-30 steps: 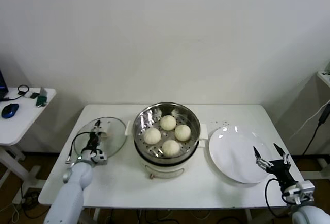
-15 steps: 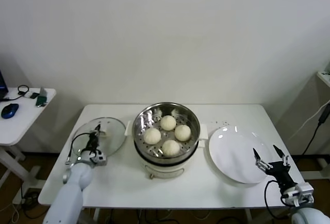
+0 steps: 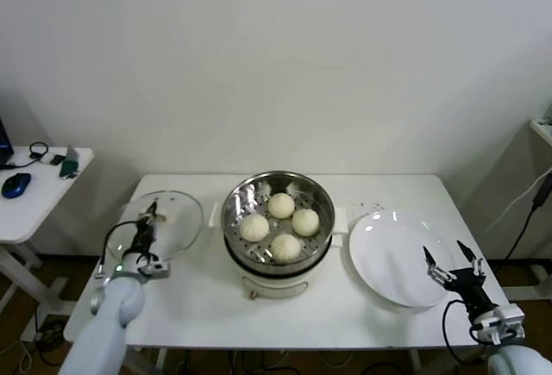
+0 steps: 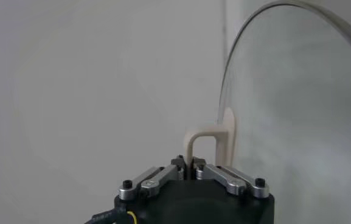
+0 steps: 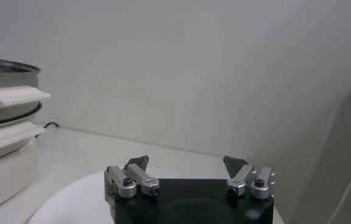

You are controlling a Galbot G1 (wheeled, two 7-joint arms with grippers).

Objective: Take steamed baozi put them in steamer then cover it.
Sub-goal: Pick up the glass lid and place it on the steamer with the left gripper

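We see a white bench (image 3: 198,306) before a plain white wall (image 3: 276,56), a flat white plate (image 3: 401,259) on its right part, a smaller side table (image 3: 26,207) off its left end carrying a blue mouse (image 3: 15,184), a looped black cable (image 3: 38,149), a small green item (image 3: 67,166)

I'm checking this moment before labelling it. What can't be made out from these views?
- Left wrist view: the lid is cut off by the frame edge; the left gripper, shut on its handle, is partly hidden by its own body.
- Head view: the steamer base's far side hides behind the pot; tray holes under the baozi are covered.
- Right wrist view: the plate runs out of frame, behind the open right gripper.
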